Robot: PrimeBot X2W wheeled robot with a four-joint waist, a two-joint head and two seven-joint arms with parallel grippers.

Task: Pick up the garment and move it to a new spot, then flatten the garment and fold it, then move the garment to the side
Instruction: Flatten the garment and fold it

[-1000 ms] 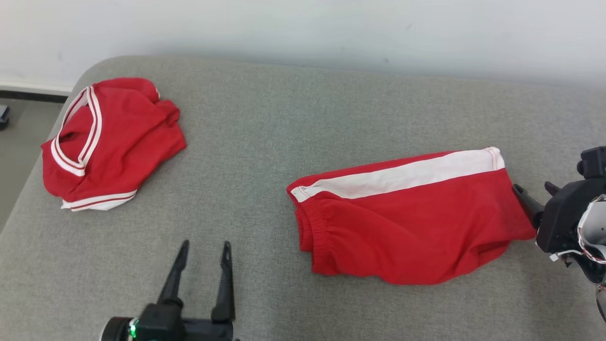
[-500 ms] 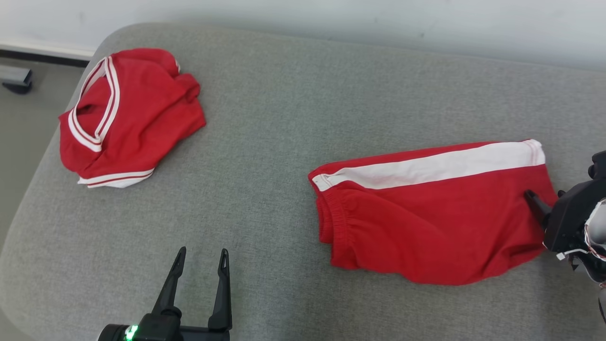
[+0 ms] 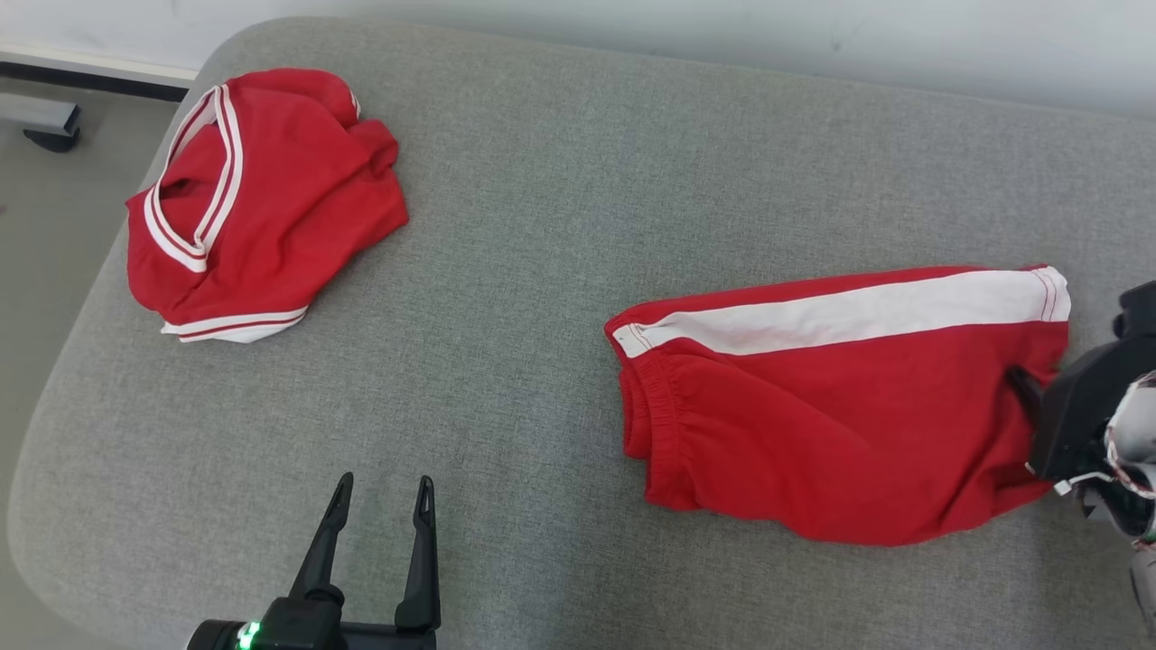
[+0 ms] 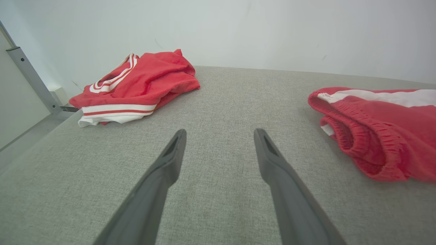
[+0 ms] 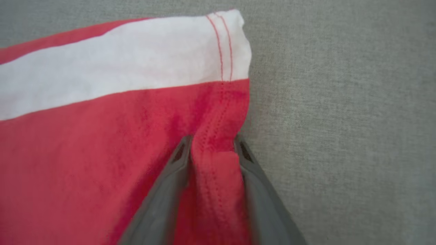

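Shorts (image 3: 840, 406) lie left to right; right gripper (image 5: 213, 143) straddles their right end, grip unclear; open left gripper (image 3: 384, 483) is well apart.

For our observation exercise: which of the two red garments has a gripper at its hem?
The shorts with the broad white stripe, at the right gripper; the crumpled garment lies untouched.

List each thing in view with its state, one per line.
Red shorts: lying flat on the grey cushion, hem not yet pinched.
Red top: crumpled heap on the cushion's left, untouched.
Right hand: closing on the shorts' hem.
Left hand: open, empty.
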